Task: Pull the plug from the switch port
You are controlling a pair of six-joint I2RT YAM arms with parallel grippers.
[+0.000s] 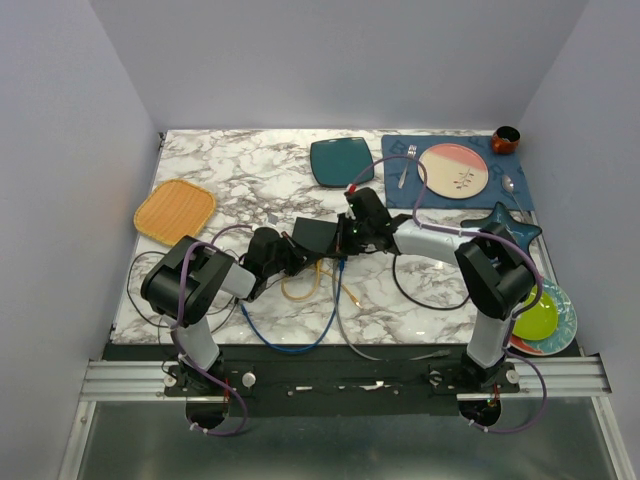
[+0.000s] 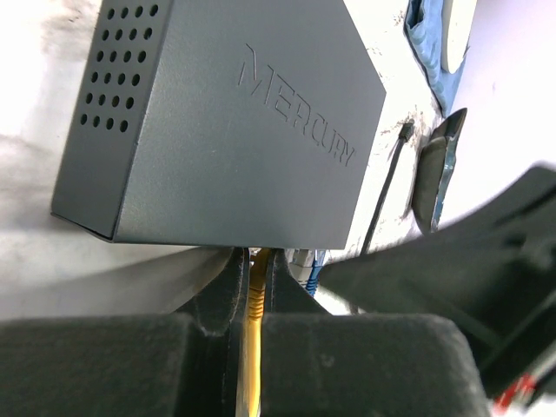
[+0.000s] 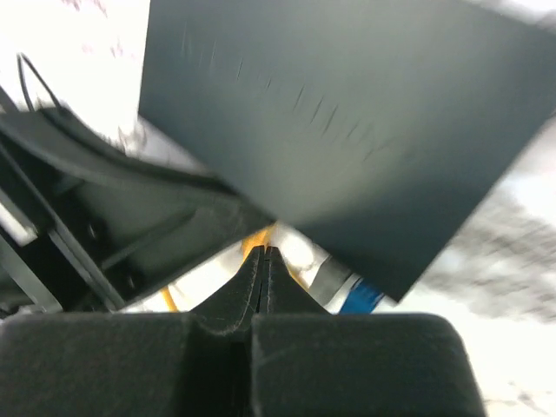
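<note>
- Left gripper (image 2: 252, 300): your fingers are clamped on the yellow plug (image 2: 256, 291), right at the switch (image 2: 226, 122) edge. Left wrist view shows the plug boot running between both pads, bottom centre of frame.
- Right gripper (image 3: 263, 269): fingers pressed together, nothing visible between them. Tips sit just below the switch's near edge, centre of the right wrist view, which is blurred.
- Switch sits mid-table in the top view (image 1: 318, 236), wedged between both grippers; looks tilted off the surface.
- Progress, my read: plug gripped but still seated in the port. The pull itself is left. You need the switch held back, or it comes along with the cable.
- Blue cable (image 2: 314, 265) is also at the switch edge, just right of the yellow one. Don't snag it.
- Surface: marble table (image 1: 250, 170). Teal plate (image 1: 341, 160) upper centre, woven mat (image 1: 175, 210) left, blue placemat (image 1: 400, 190) with pink plate (image 1: 454, 170) upper right.
- Room: plain pale walls on three sides.
</note>
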